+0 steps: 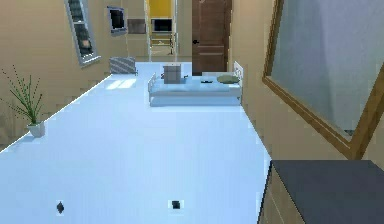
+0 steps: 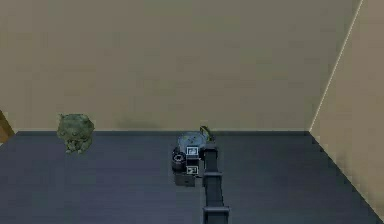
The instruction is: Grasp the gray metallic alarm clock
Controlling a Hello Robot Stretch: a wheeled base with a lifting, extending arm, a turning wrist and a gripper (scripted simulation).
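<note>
- Alarm clock — gray rounded blob on the dark tabletop, at 12 o'clock from the gripper.
- Writing: too small to read.
- Jaws' state, any hold — cannot tell.

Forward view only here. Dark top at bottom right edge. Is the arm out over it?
Observer: Yes. In the arm side view the arm runs up across a dark top, likely the same one, toward a tan wall.
Operator: Clock anywhere near?
Observer: A small grey round thing stands on the top right at the jaws. By its shape and colour it fits the clock.
Operator: Anything else up there?
Observer: One grey-green lump, well off to the arm side view's left, by the wall.
</note>
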